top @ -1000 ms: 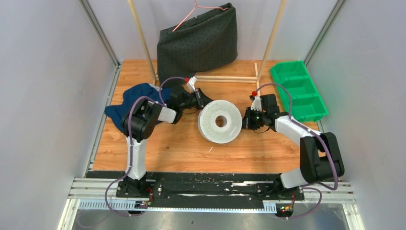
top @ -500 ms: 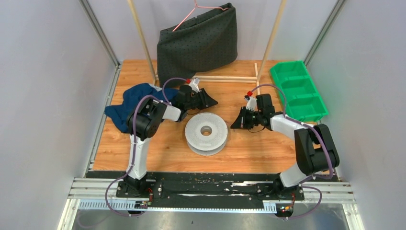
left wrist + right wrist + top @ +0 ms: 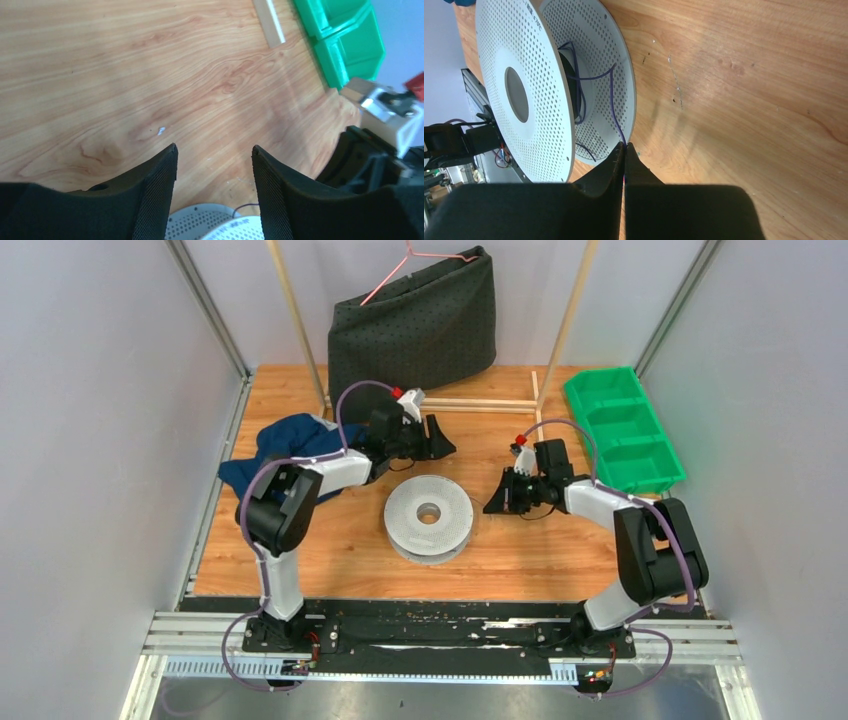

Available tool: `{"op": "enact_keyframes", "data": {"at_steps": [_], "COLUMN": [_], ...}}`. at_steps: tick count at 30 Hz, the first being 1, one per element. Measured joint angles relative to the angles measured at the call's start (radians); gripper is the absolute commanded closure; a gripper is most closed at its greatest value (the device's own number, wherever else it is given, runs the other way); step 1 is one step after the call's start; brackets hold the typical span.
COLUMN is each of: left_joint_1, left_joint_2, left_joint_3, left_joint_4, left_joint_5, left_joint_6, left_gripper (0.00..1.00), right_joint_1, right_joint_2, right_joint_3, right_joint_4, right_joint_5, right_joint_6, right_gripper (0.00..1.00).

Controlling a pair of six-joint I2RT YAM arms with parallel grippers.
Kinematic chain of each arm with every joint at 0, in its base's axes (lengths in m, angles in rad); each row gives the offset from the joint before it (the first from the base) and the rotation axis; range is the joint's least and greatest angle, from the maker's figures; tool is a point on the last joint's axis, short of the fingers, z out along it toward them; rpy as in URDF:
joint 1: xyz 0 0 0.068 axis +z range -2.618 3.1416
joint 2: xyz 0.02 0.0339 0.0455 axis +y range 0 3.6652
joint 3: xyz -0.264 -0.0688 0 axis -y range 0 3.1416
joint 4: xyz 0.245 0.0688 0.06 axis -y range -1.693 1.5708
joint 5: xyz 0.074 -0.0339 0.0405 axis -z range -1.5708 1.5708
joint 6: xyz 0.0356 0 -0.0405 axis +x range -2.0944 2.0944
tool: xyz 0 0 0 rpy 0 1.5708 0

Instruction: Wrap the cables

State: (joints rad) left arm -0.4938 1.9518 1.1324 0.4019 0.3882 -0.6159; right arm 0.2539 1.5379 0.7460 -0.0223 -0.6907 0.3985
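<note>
A grey-white perforated spool (image 3: 430,518) lies flat on the wooden table between the arms. In the right wrist view the spool (image 3: 524,90) shows a thin dark cable (image 3: 614,100) running from its core across the lower flange into my right gripper (image 3: 625,146), which is shut on the cable. That right gripper (image 3: 491,507) sits just right of the spool. My left gripper (image 3: 443,443) hangs open behind the spool, clear of it. In the left wrist view the left gripper (image 3: 214,150) holds nothing, with the spool's rim (image 3: 200,227) below it.
A green divided bin (image 3: 625,430) stands at the back right. A dark spotted cloth (image 3: 415,330) hangs on a pink hanger at the back, above a wooden frame (image 3: 480,405). A blue cloth (image 3: 285,445) lies at the left, under the left arm.
The spool, tilted up between both grippers a second ago, now lies flat and a little to the left. My left gripper has opened and drawn back from it. The right gripper stays shut.
</note>
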Motion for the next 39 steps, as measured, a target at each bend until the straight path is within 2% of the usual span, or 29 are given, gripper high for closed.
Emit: {"op": "enact_keyframes", "data": {"at_steps": [11, 15, 20, 29, 39], "left_joint_1": [-0.071, -0.083, -0.082, -0.082, -0.082], "left_joint_2": [-0.301, -0.5, -0.713, -0.785, -0.784], "left_joint_3": [0.031, -0.077, -0.238, -0.437, -0.449], "left_joint_4": [-0.367, -0.484, -0.577, -0.616, -0.613], "left_joint_5": [-0.091, -0.159, -0.263, -0.302, -0.243], "left_joint_6": [0.18, 0.208, 0.225, 0.186, 0.137], "left_gripper": [0.38, 0.32, 0.31, 0.32, 0.35], "right_joint_1": [0.0, 0.0, 0.006, 0.072, 0.17], "right_joint_2": [-0.049, -0.058, -0.063, -0.033, 0.024], "right_joint_3": [-0.049, -0.049, -0.048, 0.019, 0.049], "right_joint_4": [-0.012, -0.048, -0.122, -0.281, -0.281], "right_joint_5": [0.013, 0.022, 0.035, 0.072, 0.101], "right_joint_6": [0.002, 0.045, 0.132, 0.325, 0.58], "right_gripper": [0.99, 0.99, 0.99, 0.99, 0.99]}}
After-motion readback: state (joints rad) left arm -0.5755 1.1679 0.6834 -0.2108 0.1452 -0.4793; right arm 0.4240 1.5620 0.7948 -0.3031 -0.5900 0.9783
